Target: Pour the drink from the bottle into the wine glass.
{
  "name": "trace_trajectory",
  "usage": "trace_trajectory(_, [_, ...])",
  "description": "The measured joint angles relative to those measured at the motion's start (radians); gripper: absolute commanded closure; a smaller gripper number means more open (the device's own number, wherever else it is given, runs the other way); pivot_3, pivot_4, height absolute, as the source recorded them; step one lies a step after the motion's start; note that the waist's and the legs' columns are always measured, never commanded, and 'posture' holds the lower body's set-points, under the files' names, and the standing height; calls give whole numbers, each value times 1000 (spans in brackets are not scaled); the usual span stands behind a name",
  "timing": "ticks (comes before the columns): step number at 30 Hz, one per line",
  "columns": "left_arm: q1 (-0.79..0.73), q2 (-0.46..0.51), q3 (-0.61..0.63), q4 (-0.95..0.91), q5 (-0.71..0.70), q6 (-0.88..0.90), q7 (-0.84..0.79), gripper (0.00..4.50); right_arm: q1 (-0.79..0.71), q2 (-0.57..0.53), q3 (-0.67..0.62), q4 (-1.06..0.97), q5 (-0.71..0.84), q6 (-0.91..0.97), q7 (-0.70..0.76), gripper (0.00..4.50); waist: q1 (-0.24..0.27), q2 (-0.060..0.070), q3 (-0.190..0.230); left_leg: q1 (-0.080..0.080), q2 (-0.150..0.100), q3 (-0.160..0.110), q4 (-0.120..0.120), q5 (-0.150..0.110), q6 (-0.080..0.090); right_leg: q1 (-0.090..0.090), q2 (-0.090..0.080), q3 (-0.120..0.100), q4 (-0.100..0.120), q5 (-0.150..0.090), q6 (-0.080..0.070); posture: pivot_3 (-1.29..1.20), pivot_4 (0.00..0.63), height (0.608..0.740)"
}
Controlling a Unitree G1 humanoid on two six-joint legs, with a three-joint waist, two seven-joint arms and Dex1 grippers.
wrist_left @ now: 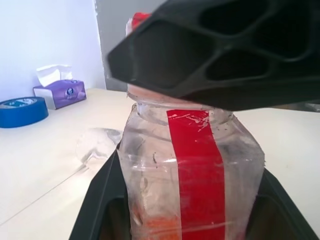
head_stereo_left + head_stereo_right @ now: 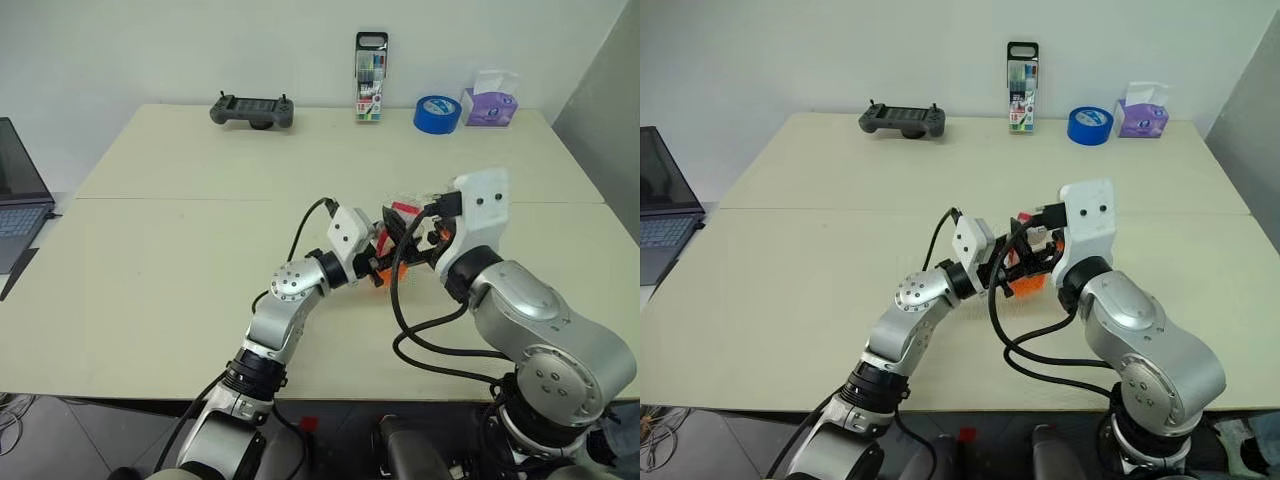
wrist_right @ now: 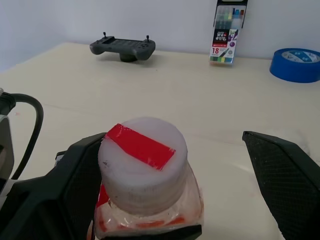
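Orange drink (image 2: 388, 272) sits low in the bottle (image 1: 192, 170), so we judge no pouring has happened yet. We hold the bottle upright w/ our left gripper (image 1: 192, 227), its two black fingers pinching the bottle's lower body from both sides, just above the surface (image 2: 180, 250) at centre, a bit right. Cap (image 3: 142, 165) is on: white w/ a red tape strip across the top. Our right gripper (image 3: 175, 180) is spread wide around the cap, one finger on each side, not closed on it as far as we can tell. So we read this as the uncapping step, approx. the very start of the task. Wine glass (image 1: 97, 145) shows faintly in the left wrist view, standing on the surface near the bottle, looks empty. Left to do: close on cap, twist it off, put it aside, tilt bottle over the glass, pour. Far side of the surface: game controller (image 2: 252, 109), marker case (image 2: 371, 78), blue tape roll (image 2: 437, 113), tissue box (image 2: 489, 101); laptop (image 2: 20, 205) at far left.
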Motion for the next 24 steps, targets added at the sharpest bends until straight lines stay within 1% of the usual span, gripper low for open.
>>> trace_trajectory(5, [0, 3, 7, 6, 3, -7, 0, 2785, 19, 6, -9, -4, 19, 7, 29, 0, 0, 0, 0, 0, 0, 0, 0, 0, 0, 0, 0, 0, 0, 0, 0, 0, 150, 740])
trace_trajectory(14, [0, 14, 8, 7, 10, -18, 14, 2785, 18, 7, 2, -6, 107, -22, 59, 0, 0, 0, 0, 0, 0, 0, 0, 0, 0, 0, 0, 0, 0, 0, 0, 0, 150, 740])
trace_trajectory(18, [0, 15, 9, 7, 11, -19, 19, 2785, -1, 18, 17, -6, 83, -18, 29, 0, 0, 0, 0, 0, 0, 0, 0, 0, 0, 0, 0, 0, 0, 0, 0, 0, 150, 740])
trace_trajectory(22, [1, 18, 9, 6, 11, -19, 22, 2785, -24, 76, 25, -3, 37, -21, -26, 0, 0, 0, 0, 0, 0, -1, -1, 0, 0, 0, 0, 0, 0, 0, 0, 0, 150, 740])
trace_trajectory(24, [2, 19, 9, 6, 11, -19, 24, 2785, -29, 85, 40, -3, 18, -21, -40, 0, 0, 0, 0, 0, 0, -1, -1, 0, 0, 0, 0, 0, 0, 0, 0, 0, 150, 740])
